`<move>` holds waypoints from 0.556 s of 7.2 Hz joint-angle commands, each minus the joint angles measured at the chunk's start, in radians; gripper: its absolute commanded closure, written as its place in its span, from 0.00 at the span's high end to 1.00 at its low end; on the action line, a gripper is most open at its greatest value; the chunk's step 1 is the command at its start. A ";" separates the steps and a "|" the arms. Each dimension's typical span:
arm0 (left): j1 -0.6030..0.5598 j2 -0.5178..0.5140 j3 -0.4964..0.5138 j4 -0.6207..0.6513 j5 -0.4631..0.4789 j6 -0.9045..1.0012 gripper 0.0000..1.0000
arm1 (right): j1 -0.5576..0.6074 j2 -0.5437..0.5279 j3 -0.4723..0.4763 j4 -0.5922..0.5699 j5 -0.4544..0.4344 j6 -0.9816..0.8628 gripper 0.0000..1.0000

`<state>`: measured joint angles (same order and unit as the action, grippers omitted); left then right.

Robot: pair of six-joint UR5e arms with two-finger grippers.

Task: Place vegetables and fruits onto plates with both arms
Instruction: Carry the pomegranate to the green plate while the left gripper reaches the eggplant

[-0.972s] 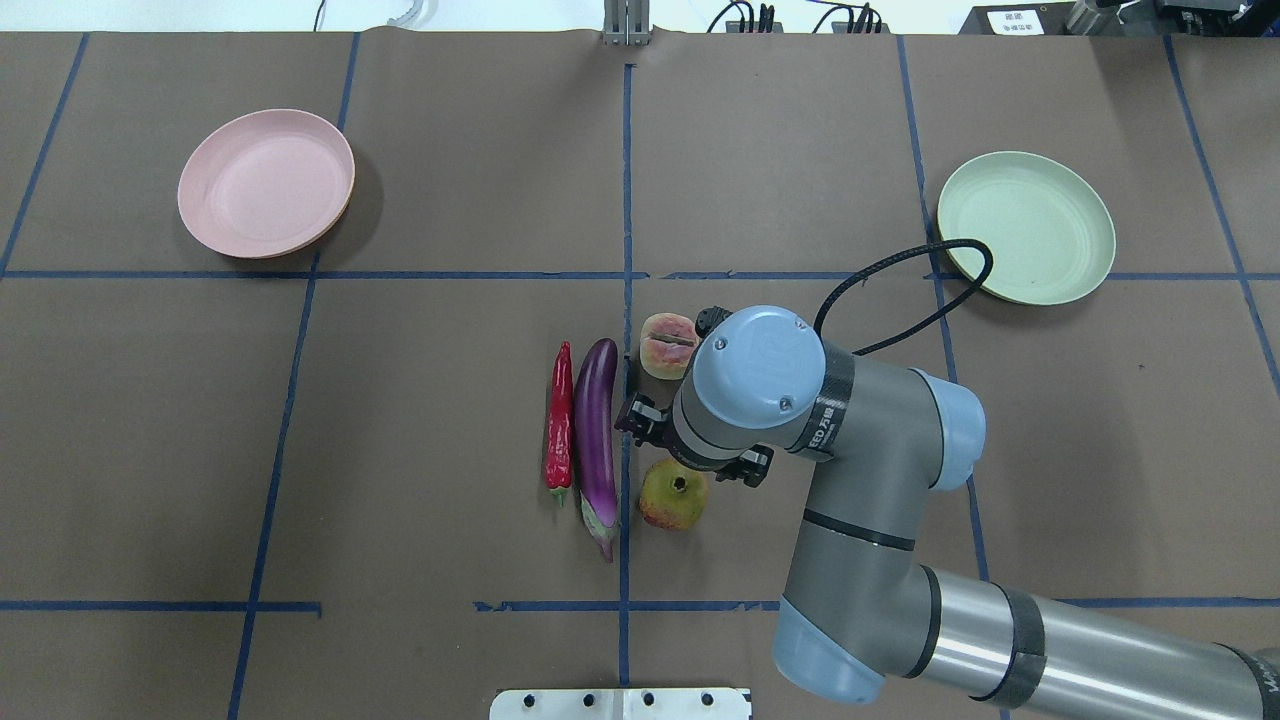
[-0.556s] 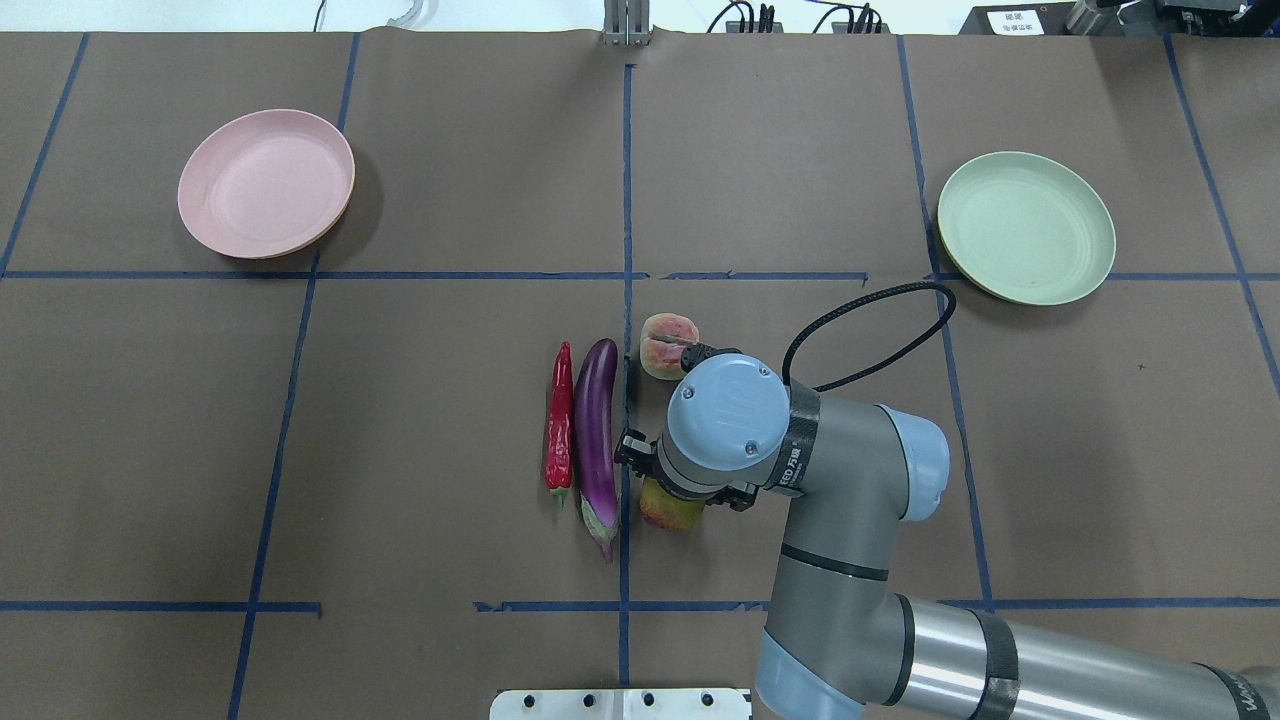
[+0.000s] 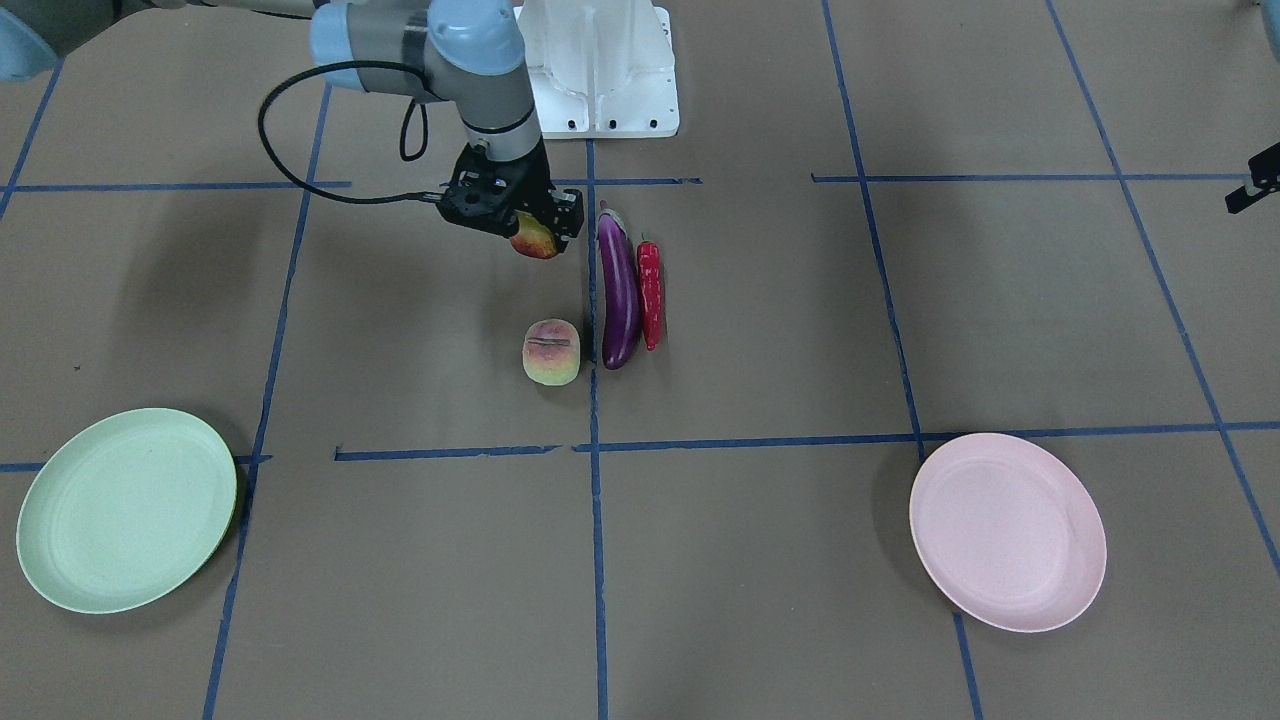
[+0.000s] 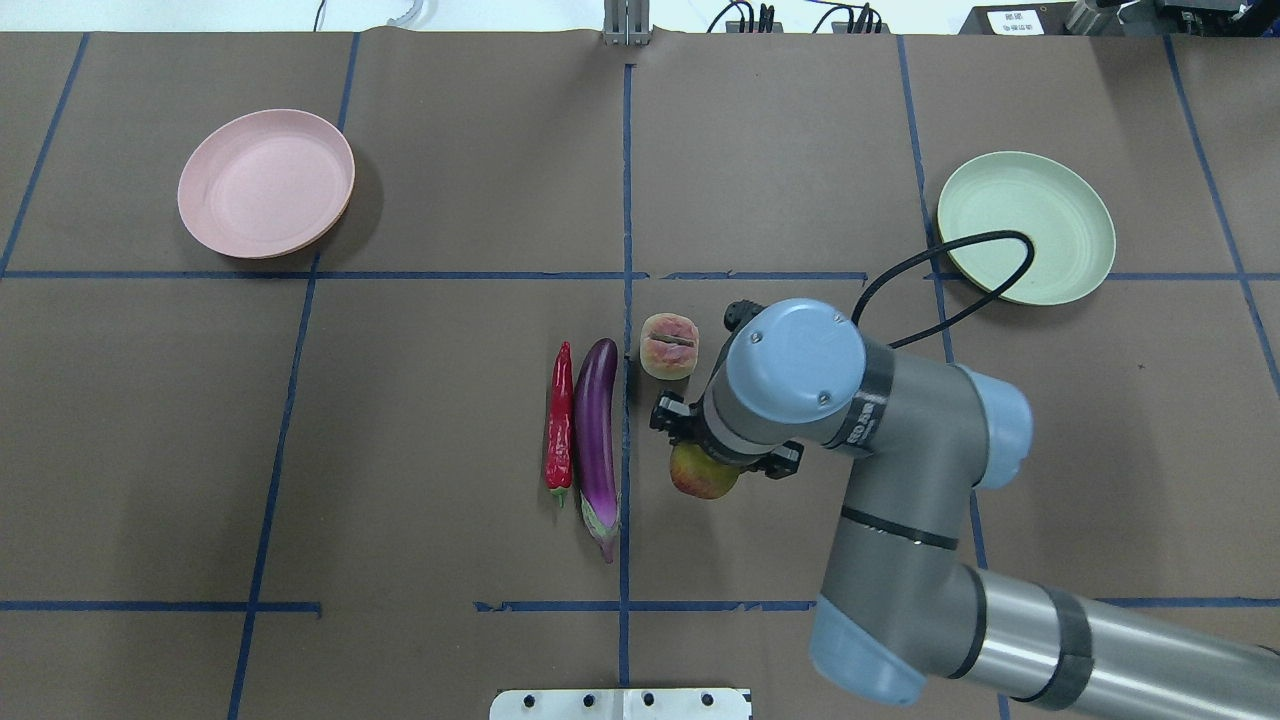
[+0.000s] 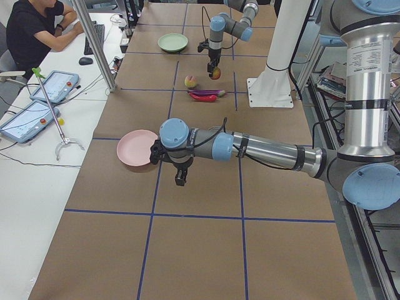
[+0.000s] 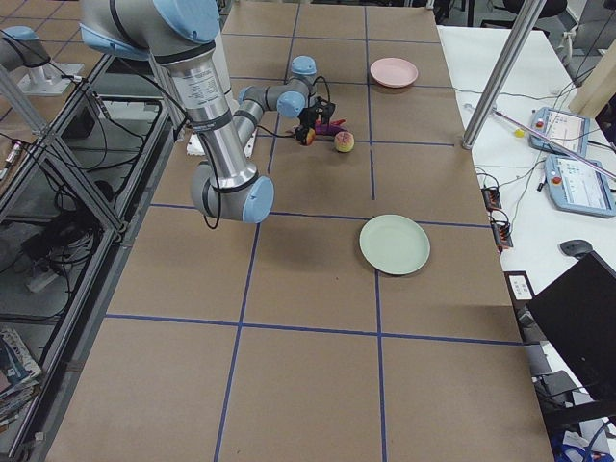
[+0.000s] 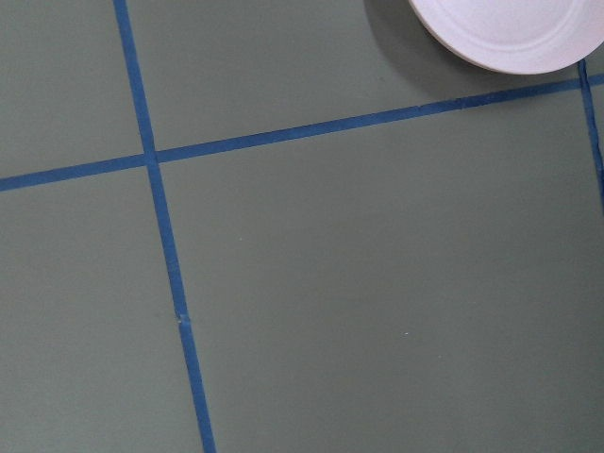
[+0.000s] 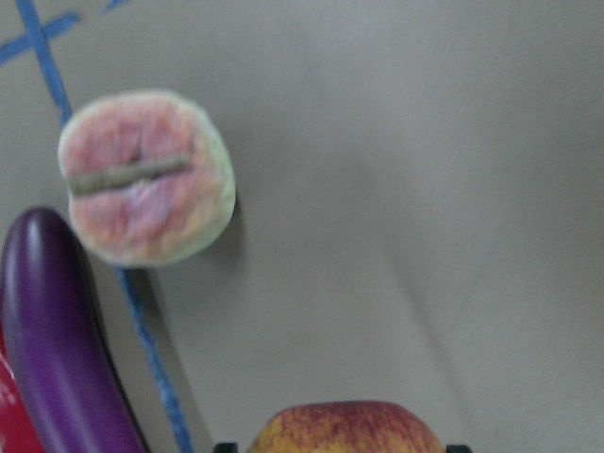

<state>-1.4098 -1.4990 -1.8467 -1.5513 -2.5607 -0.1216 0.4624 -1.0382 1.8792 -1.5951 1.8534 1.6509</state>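
1. The right gripper (image 3: 528, 228) pinches the apple (image 3: 537, 243) between its two fingers. The red-and-yellow fruit is held raised off the brown desk (image 4: 400, 400), with the right arm (image 4: 900, 480) bent above it.
2. The peach (image 4: 669, 345) sits on the desk with its dark crease facing up. It is near the held apple but apart from it, on the side farther from the robot.
3. The eggplant (image 4: 596, 430) and the chili pepper (image 4: 558, 430) lie side by side, pointing away from the robot. The eggplant is just beside a blue tape line (image 4: 626, 200), and the chili pepper is on its other flank, toward the robot's left.
4. The pink plate (image 4: 266, 183) rests far out on the robot's left and the mint green plate (image 4: 1026, 227) far out on its right. Both are well apart from the produce. In the overhead view, a loop of black cable (image 4: 940, 290) from the right arm crosses the green plate's near rim.
5. The left gripper (image 5: 180, 180) hangs pointing down over the desk, near the pink plate. Its fingers are spread wide open.
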 commanded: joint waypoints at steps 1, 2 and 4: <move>0.174 -0.027 -0.003 -0.240 -0.019 -0.241 1.00 | 0.201 -0.124 0.049 -0.042 0.038 -0.290 0.00; 0.252 -0.076 -0.003 -0.365 -0.012 -0.429 1.00 | 0.304 -0.194 0.031 -0.042 0.047 -0.503 0.00; 0.418 -0.244 -0.002 -0.458 0.064 -0.724 1.00 | 0.471 -0.203 -0.125 -0.029 0.070 -0.769 0.00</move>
<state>-1.0967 -1.6355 -1.8484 -1.9516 -2.5495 -0.6659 0.8248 -1.2270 1.8456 -1.6315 1.9115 1.0593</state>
